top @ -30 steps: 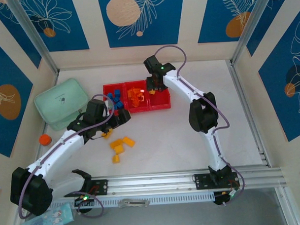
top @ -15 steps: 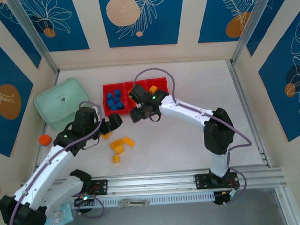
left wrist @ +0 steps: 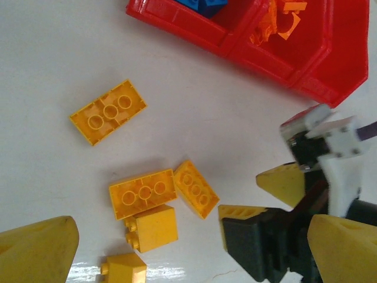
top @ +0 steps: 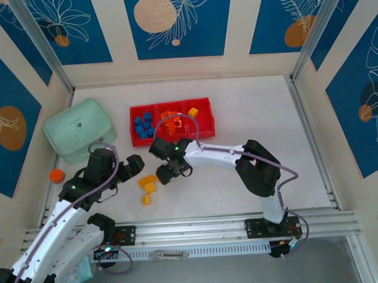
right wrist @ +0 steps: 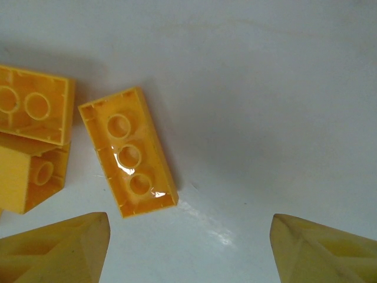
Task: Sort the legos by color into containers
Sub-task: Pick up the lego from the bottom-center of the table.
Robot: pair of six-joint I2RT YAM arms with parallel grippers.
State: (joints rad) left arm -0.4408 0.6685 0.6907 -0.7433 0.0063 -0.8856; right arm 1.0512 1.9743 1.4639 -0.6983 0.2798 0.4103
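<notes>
The red tray (top: pixel 204 131) stands at the back, holding blue legos (top: pixel 143 126) on the left, orange ones (top: pixel 170 117) in the middle and a yellow one (top: pixel 193 111) on the right. Several yellow bricks (top: pixel 147 181) lie loose on the table in front of it. My right gripper (right wrist: pixel 191 250) is open low over the table. An upside-down yellow brick (right wrist: pixel 129 152) lies just ahead of its left finger (right wrist: pixel 59 247). My left gripper (left wrist: pixel 188 253) is open and empty, hovering over the same bricks (left wrist: pixel 142 193), with the right gripper (left wrist: pixel 262 197) beside them.
A mint-green case (top: pixel 77 130) sits at the left, with a round orange cap (top: pixel 56 176) in front of it by the left wall. An aluminium rail (top: pixel 198 228) runs along the near edge. Bare table lies to the right of the arms.
My right arm has swung from the tray's right compartment down to the loose yellow bricks. My left arm has drawn back towards the near left.
</notes>
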